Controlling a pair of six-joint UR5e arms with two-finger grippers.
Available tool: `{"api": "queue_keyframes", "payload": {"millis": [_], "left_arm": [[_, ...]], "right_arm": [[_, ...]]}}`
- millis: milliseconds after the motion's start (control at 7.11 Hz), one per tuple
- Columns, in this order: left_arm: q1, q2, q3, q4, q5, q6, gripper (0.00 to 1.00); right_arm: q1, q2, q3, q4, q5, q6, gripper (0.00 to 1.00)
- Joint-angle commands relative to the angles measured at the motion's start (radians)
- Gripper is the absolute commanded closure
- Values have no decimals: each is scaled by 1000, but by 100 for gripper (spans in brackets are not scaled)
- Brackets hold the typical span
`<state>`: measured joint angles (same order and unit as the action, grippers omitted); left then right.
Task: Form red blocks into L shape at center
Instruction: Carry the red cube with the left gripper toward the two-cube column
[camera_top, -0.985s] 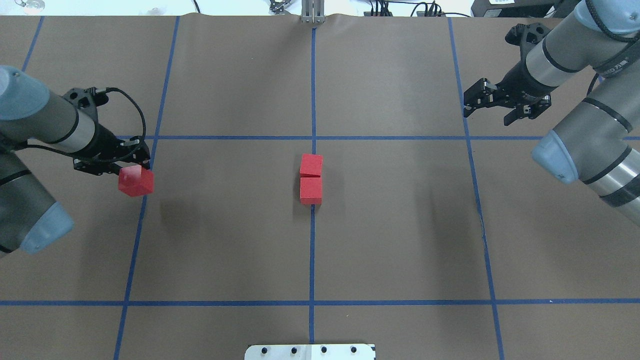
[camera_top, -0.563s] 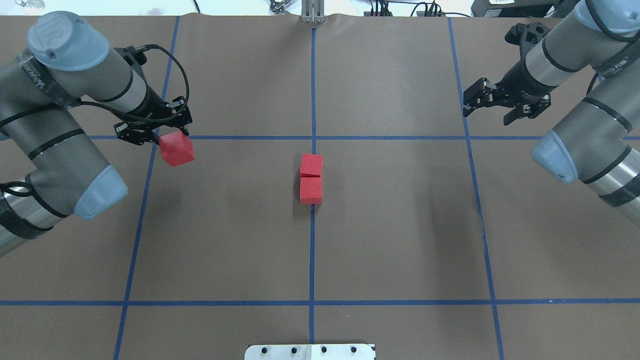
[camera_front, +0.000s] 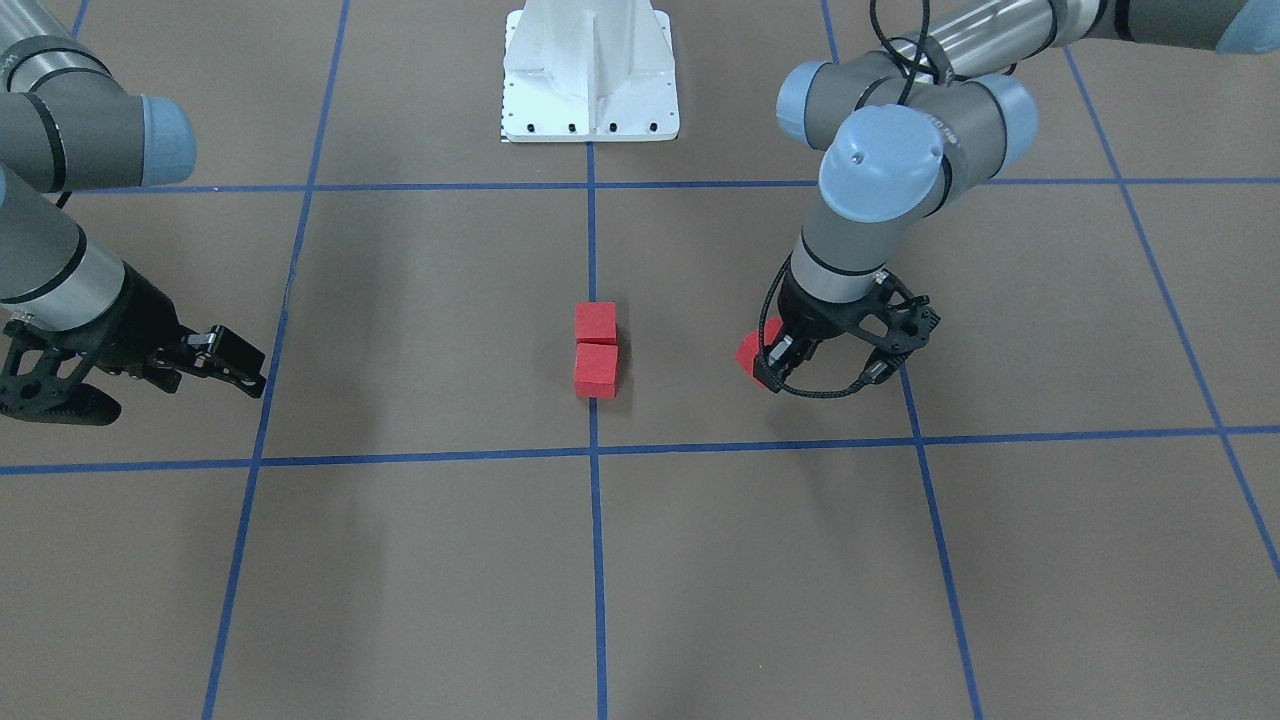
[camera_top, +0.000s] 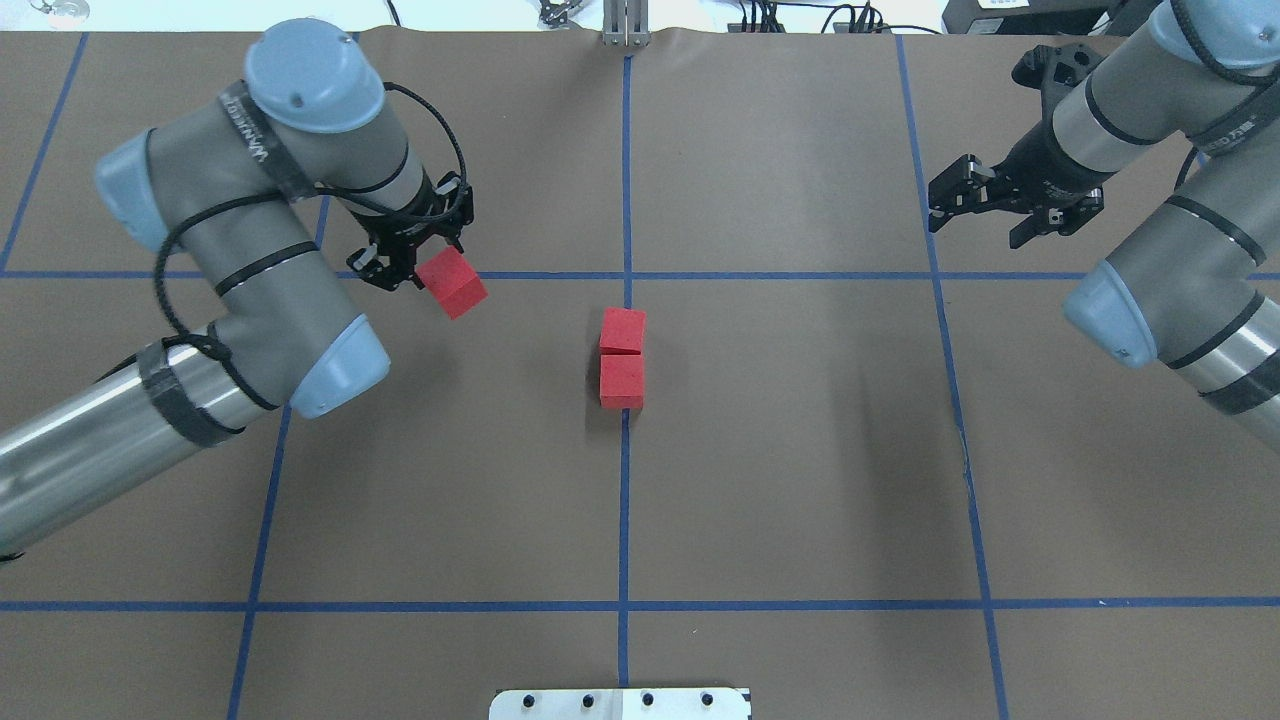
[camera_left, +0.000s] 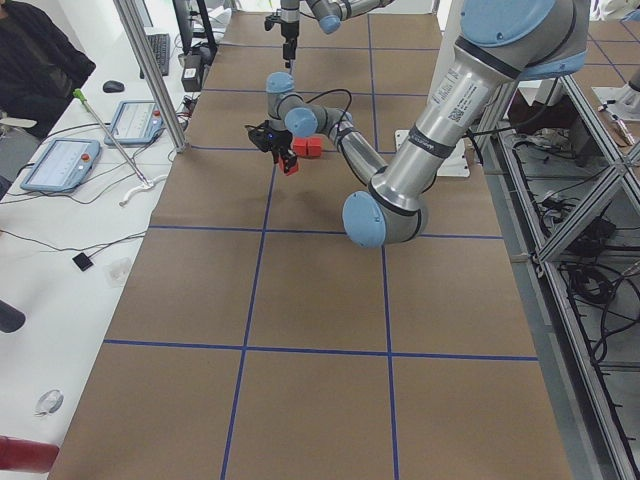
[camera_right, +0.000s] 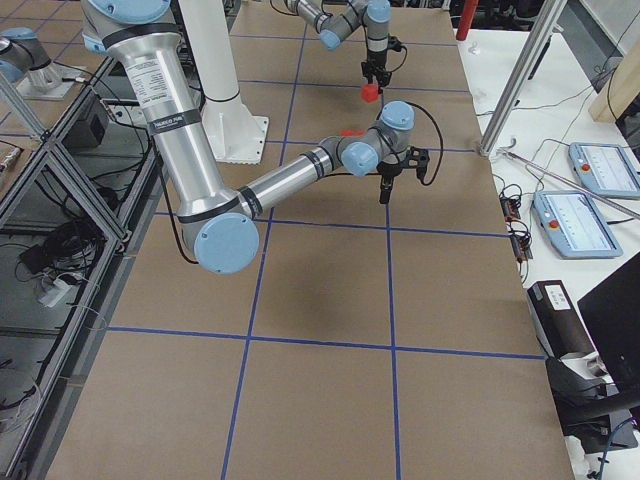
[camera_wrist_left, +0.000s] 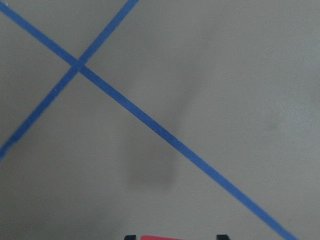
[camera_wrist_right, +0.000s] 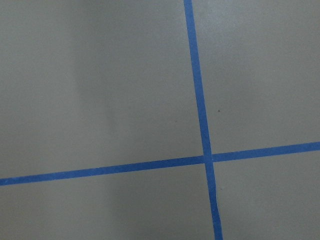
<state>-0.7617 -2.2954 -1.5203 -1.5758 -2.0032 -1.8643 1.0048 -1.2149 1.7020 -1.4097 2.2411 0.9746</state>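
Brown paper table (camera_top: 800, 480) with a blue tape grid, and loads of bare room on it. 2 red blocks (camera_top: 622, 356) sit touching, 1 behind the other, on the center tape line (camera_top: 626, 180) around the table's middle, with nothing beside them on either side. The 3rd red block (camera_top: 452, 283) is pinched in the left gripper (camera_top: 432, 268), jaws closed on it, lifted off the paper and well apart from the pair, toward the left edge. The right gripper (camera_top: 975, 220) hangs near the right edge in the far half, jaws spread wide with nothing between them. Only other thing on the surface is the white base plate (camera_front: 590, 70) at the robot's edge. Nothing stands between the held block and the pair.
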Motion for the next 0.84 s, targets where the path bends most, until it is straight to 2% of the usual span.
{"api": "queue_keyframes", "payload": {"millis": [0,422,703], "left_arm": [[37,-177,224,-3,17,-326,100],[68,-164,218,0,37,-721,100],[94,-161,218,0,38,-827,100]], "right_arm": [[0,0,-1,0,-3,-1,1],[0,-5,-1,0,-5,-2,1],[0,-5,-1,0,-5,-1,1]]}}
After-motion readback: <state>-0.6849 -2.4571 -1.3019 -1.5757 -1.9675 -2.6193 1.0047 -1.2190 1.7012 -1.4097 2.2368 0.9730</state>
